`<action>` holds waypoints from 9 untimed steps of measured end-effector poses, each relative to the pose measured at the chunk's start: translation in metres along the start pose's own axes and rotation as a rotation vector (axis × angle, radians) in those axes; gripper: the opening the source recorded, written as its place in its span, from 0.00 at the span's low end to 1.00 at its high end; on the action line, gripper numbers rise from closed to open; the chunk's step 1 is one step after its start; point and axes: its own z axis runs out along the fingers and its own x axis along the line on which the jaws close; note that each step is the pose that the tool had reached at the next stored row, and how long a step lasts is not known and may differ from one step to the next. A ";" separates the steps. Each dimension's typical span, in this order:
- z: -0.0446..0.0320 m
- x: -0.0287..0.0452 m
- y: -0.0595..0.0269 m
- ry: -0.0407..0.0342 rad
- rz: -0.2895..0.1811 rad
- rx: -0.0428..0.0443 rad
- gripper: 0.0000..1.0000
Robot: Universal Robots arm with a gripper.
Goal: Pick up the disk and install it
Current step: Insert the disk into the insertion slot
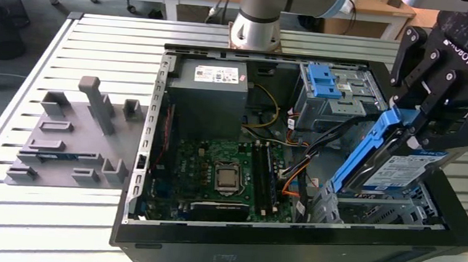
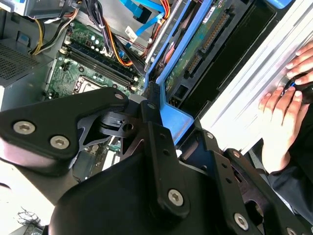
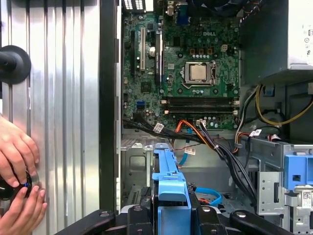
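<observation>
Low in the right half of the exterior view, tilted on edge over the metal drive cage (image 1: 381, 209) of the open computer case (image 1: 292, 249): the disk (image 1: 404, 167), with the gripper (image 1: 411, 128) clamped shut on its blue carrier frame. Beyond, toward the middle of the frame, the green motherboard (image 1: 214, 173) and the grey power supply box (image 1: 211, 98), and out at the left on the slatted table (image 1: 100, 41), a grey fixture (image 1: 68, 138). In the first wrist view, a person's hands (image 3: 17, 166) on the table slats beside the case.
</observation>
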 end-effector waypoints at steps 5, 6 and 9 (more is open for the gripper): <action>0.0020 0.0004 -0.0002 0.0001 0.000 0.0000 0.36; 0.0024 0.0005 -0.0003 0.0001 0.000 0.0000 0.36; 0.0036 0.0007 -0.0004 0.0001 0.000 0.0000 0.36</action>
